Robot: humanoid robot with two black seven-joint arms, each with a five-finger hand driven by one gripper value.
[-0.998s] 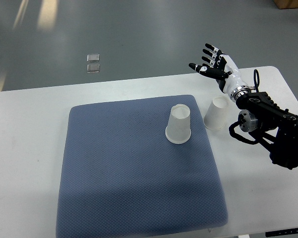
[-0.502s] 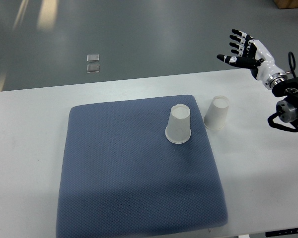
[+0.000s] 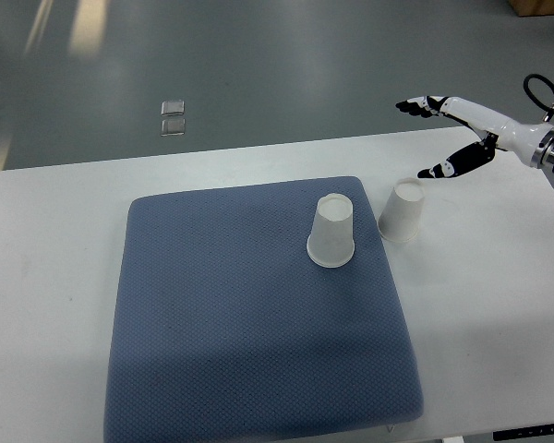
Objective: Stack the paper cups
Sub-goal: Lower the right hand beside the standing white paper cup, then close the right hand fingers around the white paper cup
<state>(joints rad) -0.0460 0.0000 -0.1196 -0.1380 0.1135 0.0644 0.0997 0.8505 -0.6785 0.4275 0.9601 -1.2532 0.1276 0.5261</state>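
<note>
Two white paper cups stand upside down. One cup point(image 3: 332, 233) is on the blue mat point(image 3: 249, 323) near its far right corner. The other cup point(image 3: 403, 211) stands on the white table just right of the mat. My right hand point(image 3: 436, 137) comes in from the right edge, fingers spread and empty, raised above the table's far edge, up and to the right of the second cup. The left arm is out of view.
The white table point(image 3: 46, 277) carries the mat in its middle. Grey floor lies beyond the far edge, with a small clear square object point(image 3: 174, 118) on it.
My right arm has drawn back toward the right edge. The hand has turned and is now stretched out sideways over the far edge. The cups have not moved.
</note>
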